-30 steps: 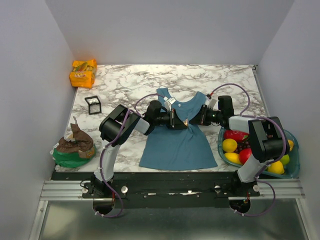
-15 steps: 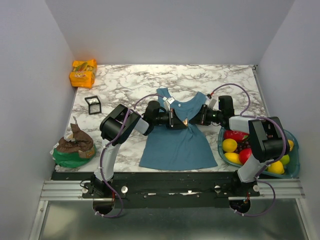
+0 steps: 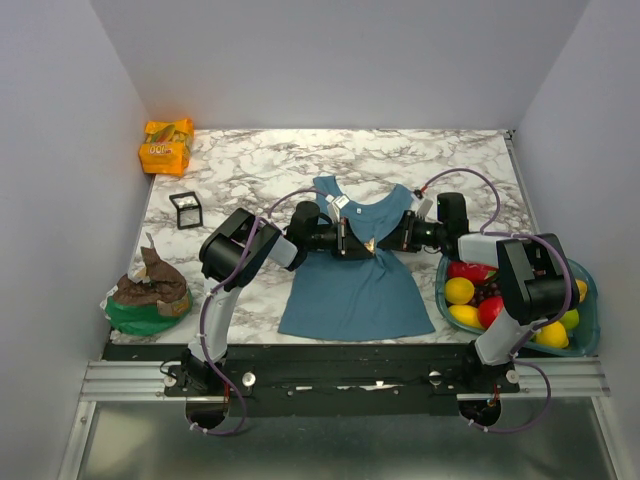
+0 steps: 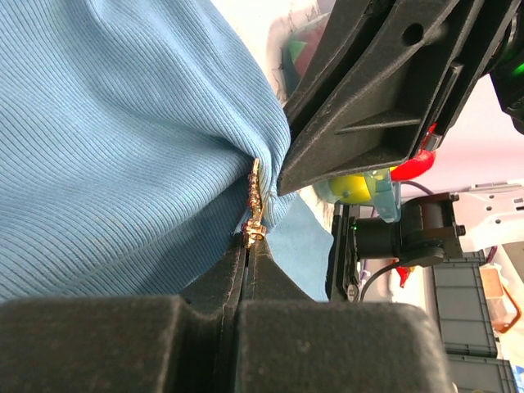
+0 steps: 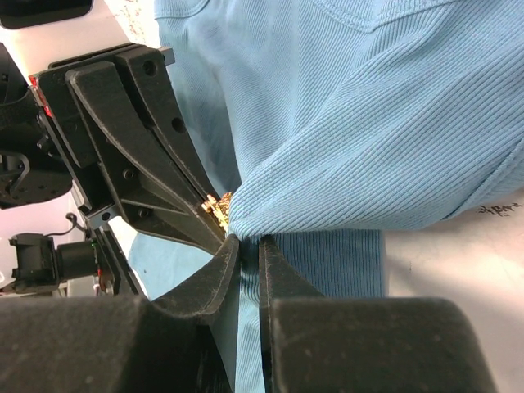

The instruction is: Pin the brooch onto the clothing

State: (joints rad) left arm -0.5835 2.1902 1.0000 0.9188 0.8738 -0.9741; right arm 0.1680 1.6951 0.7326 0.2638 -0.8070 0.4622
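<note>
The clothing, a teal-blue tank top, lies flat in the middle of the marble table. Both grippers meet over its chest. My left gripper is shut on the brooch, a tiny gold and red pin pressed against a raised fold of the fabric. My right gripper is shut on that fold of clothing, holding it up off the table. The brooch sits at the tip of the fold, between the left fingers and the cloth. From above the brooch is an orange speck.
A teal basket of fruit stands at the right, beside the right arm. A green bowl with a brown bag is at the front left. A small black-framed clear box and an orange packet lie at the back left.
</note>
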